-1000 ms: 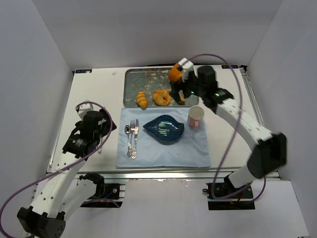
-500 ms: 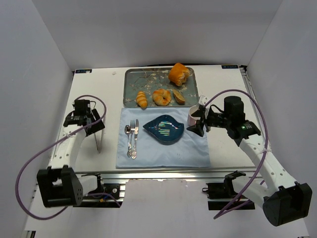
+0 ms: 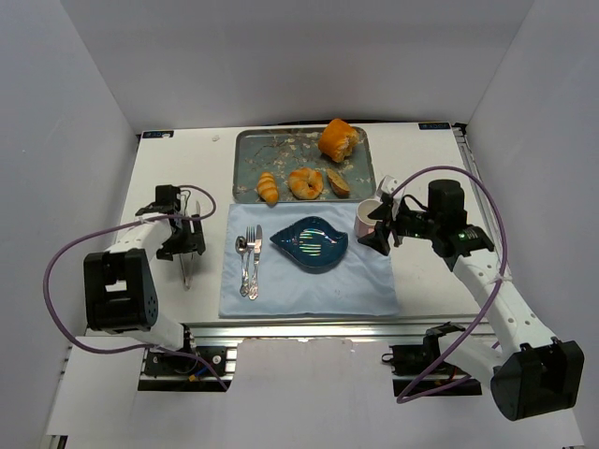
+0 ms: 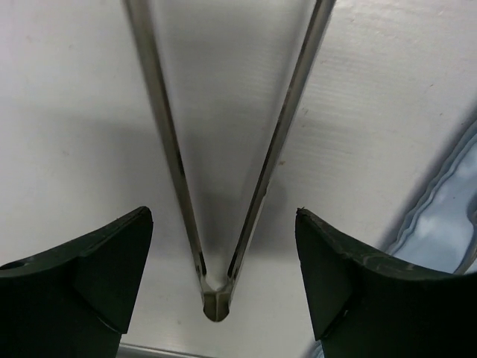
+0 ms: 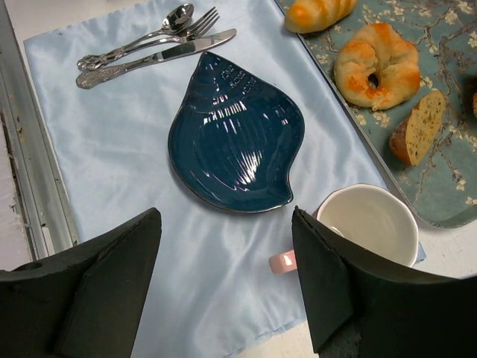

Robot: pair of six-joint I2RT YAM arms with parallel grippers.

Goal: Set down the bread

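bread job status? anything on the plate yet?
Done: nothing yet. The blue plate is empty and all four bread pieces lie on the tray. In hand: the left claw stands open astride the hinge end of the tongs, not gripping; the right claw is open and empty near the mug. Left: probably grip the tongs, lift a piece, set it on the plate.

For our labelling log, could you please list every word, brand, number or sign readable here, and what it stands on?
None can be read.
Small marks on the table: too small to read.
The tray, plate and mug: no lettering, only pattern or plain glaze.
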